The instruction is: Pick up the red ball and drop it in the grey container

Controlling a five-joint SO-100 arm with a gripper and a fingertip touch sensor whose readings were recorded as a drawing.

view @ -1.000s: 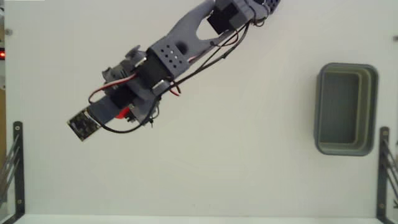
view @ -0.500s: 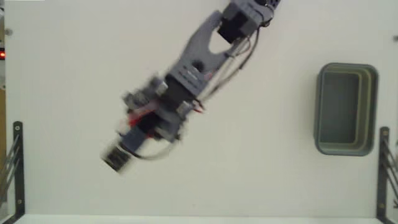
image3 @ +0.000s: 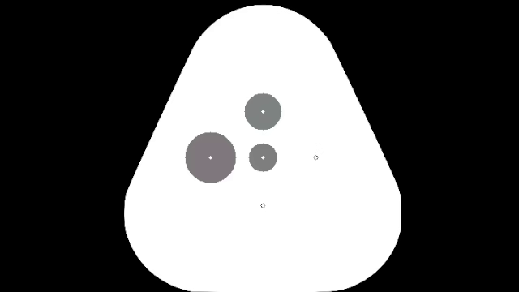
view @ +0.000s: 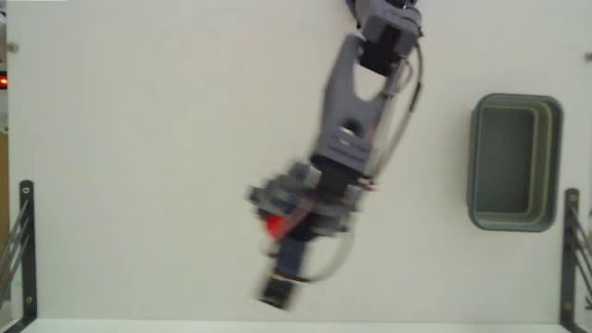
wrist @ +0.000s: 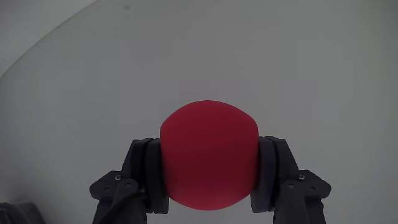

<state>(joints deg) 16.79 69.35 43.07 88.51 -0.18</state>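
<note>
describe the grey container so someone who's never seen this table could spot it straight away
In the fixed view, start from the white table and go to its right side, well clear of the arm. There sits the grey container, a grey-green tub with rounded corners, a thick rim and a deep empty hollow. It is the only tub there, and far larger than the red ball held in the gripper.

In the fixed view you have the arm (view: pixel 356 111) reaching down from the top edge to the middle of the table (view: pixel 139 139), with the gripper (view: pixel 277 227) at its lower end, near the centre. The red ball (view: pixel 274 223) sits between the gripper's fingers, and your wrist view shows it (wrist: pixel 209 154) pinched from both sides, above the table. The grey container (view: pixel 515 162) stands at the right edge, well apart from the gripper.
</note>
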